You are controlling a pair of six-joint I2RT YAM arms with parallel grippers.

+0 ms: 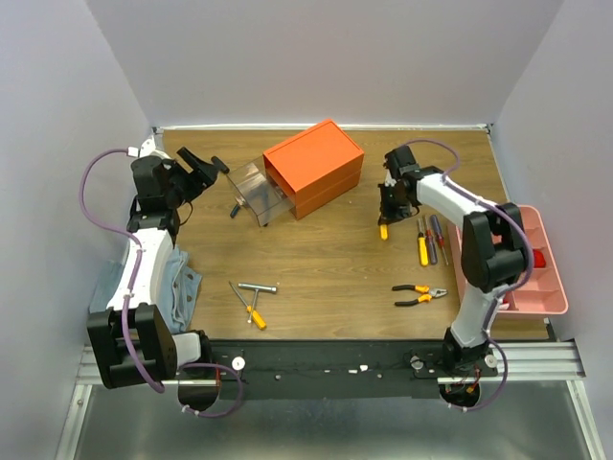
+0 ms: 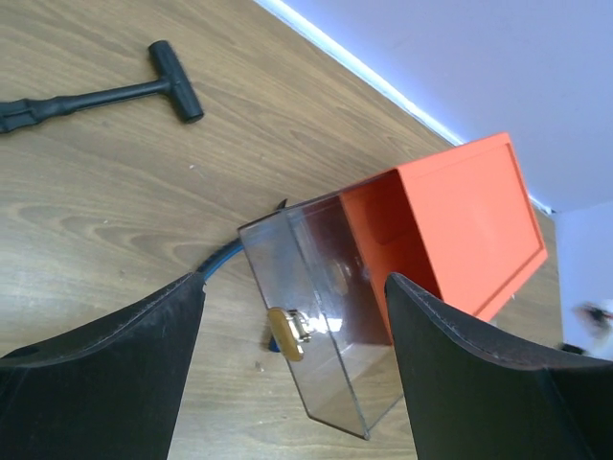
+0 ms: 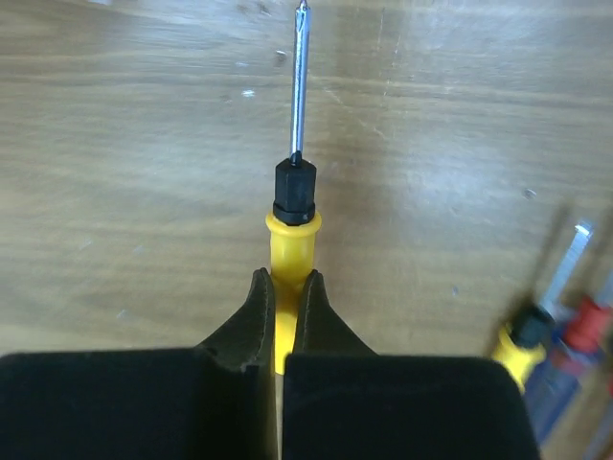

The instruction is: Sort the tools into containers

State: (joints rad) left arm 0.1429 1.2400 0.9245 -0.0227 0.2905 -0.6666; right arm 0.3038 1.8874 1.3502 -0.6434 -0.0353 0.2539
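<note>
My right gripper (image 1: 385,213) (image 3: 284,280) is shut on the handle of a yellow-handled screwdriver (image 3: 293,230), its shaft pointing away over the wood, just above the table. Three more screwdrivers (image 1: 430,241) lie right of it. My left gripper (image 1: 199,169) (image 2: 292,287) is open and empty, left of the orange box's (image 1: 316,165) (image 2: 460,225) pulled-out clear drawer (image 1: 257,194) (image 2: 321,326). A blue handle (image 2: 218,259) pokes from under the drawer. A black T-handle tool (image 2: 115,91) lies beyond. Yellow-and-black pliers (image 1: 419,294), a silver T-wrench (image 1: 259,287) and another yellow screwdriver (image 1: 252,312) lie near the front.
The pink tray (image 1: 554,287) stands at the right edge with a red item (image 1: 539,257) inside. A grey-blue cloth (image 1: 180,283) lies beside the left arm. White walls close in the table on three sides.
</note>
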